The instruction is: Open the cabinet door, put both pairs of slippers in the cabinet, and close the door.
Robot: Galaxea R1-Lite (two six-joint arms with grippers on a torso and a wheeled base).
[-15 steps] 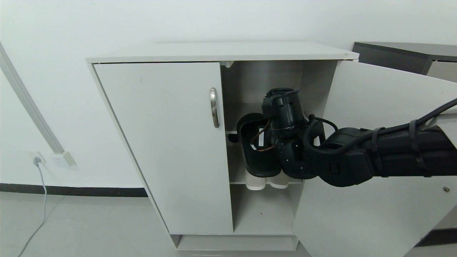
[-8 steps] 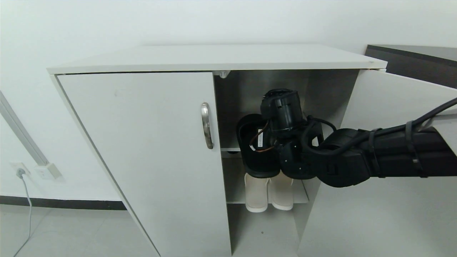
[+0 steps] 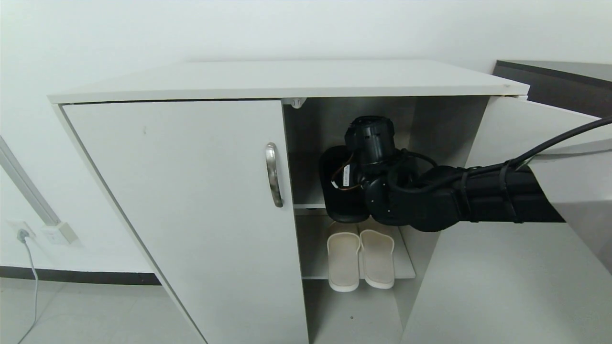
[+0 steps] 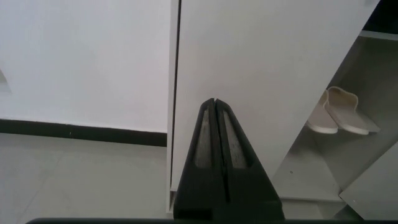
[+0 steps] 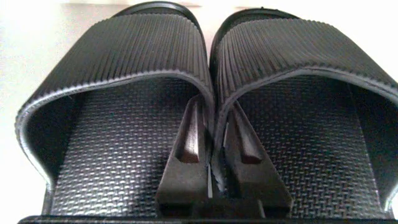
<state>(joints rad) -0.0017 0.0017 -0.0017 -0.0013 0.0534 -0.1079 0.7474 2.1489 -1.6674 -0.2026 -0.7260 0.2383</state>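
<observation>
Facing a white two-door wooden cabinet [image 3: 287, 76], with its right door [image 3: 502, 286] swung wide and its left door [image 3: 191, 205] shut. In the open half, at upper-shelf level, a pair of black ribbed rubber slippers [image 5: 124, 124] side by side. Pinched at their adjoining inner walls by the right claw [image 5: 214, 118], closed tight on them. One shelf lower, a pair of flat cream slippers [image 3: 361, 258], lying together and jutting just past the shelf's front edge. Low before the shut door, the left claw [image 4: 215, 106], pressed closed and holding nothing. On that door, a curved metal handle [image 3: 272, 174].
</observation>
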